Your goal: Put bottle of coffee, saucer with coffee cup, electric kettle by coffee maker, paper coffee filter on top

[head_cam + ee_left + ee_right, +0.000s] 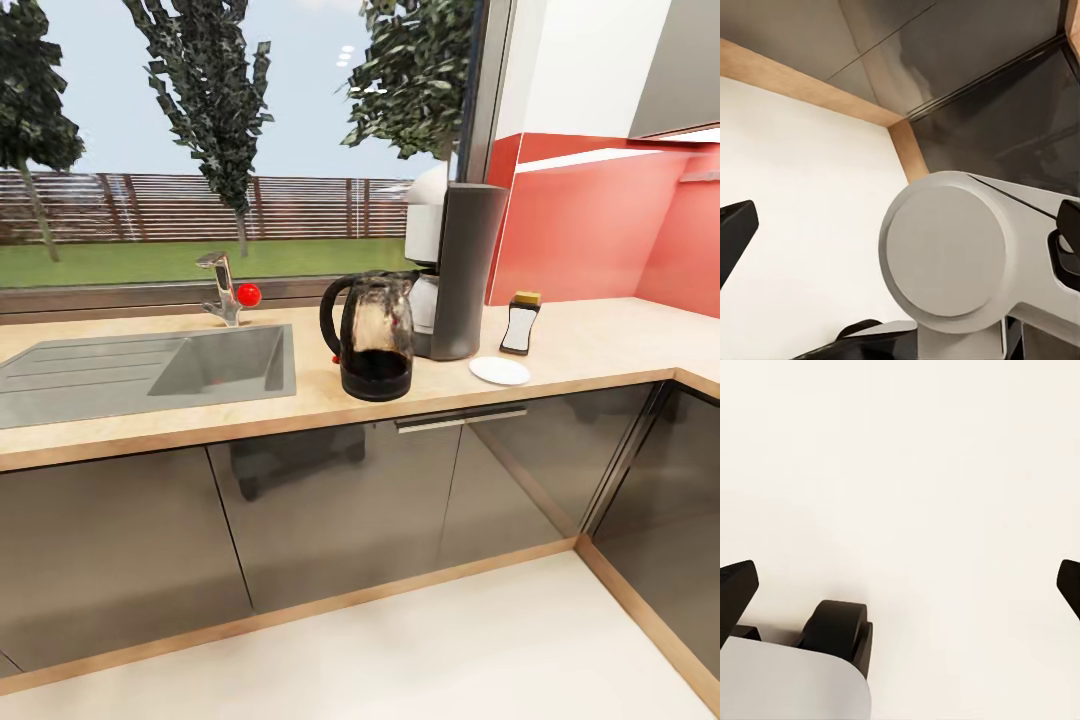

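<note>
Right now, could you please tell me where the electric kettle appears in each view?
Head view: the electric kettle stands mid-picture on the kitchen countertop, left of the coffee maker.
Left wrist view: it faces cabinet fronts and floor instead.
Right wrist view: it faces the floor.
Shared landmark: the pale floor.

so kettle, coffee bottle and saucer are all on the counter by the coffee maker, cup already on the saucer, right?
Not quite. In the head view the saucer is bare, with no cup on it. The electric kettle, bottle of coffee and saucer do stand on the countertop by the coffee maker.
</note>
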You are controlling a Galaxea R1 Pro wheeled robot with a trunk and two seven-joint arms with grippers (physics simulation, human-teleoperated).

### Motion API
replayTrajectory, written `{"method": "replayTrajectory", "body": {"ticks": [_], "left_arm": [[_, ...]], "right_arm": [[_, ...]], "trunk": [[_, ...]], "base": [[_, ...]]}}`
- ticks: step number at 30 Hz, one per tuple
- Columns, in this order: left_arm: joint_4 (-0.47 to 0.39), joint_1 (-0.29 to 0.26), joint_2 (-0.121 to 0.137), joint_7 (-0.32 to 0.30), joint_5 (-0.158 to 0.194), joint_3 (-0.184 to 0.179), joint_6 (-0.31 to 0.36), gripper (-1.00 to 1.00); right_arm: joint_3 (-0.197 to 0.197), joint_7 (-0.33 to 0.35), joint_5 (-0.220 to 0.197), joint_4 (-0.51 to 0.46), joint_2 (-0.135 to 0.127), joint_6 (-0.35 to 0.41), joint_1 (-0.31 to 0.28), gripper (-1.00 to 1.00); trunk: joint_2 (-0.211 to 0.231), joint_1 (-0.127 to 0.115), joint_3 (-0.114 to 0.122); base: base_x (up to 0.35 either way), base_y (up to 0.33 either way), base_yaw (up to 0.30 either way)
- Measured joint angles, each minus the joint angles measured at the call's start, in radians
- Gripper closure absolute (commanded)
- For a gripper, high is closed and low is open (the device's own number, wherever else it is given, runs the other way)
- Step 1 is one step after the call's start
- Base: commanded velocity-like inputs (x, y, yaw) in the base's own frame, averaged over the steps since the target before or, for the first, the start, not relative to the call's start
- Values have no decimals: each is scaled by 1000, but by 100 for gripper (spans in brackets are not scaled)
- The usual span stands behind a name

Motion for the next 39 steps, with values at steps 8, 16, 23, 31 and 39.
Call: {"method": "replayTrajectory", "body": {"ticks": [8, 16, 23, 31, 39], "left_arm": [[0, 0, 0, 2, 0, 0, 1, -100], [0, 0, -1, 3, 0, 0, 2, -100], [0, 0, -1, 3, 0, 1, 2, -100], [0, 0, -1, 3, 0, 1, 3, -100], [1, 1, -1, 4, 0, 0, 3, -100]], "right_arm": [[0, 0, 0, 0, -2, 1, 0, -100], [0, 2, 0, 1, -1, 2, 0, -100], [0, 2, -1, 0, -1, 1, 0, -100], [0, 0, -3, 1, 0, 1, 0, -100], [0, 0, -2, 1, 0, 1, 0, -100]], "trunk": [[0, 0, 0], [0, 0, 0], [0, 0, 0], [0, 0, 0], [0, 0, 0]], "base": [[0, 0, 0], [0, 0, 0], [0, 0, 0], [0, 0, 105], [0, 0, 247]]}}
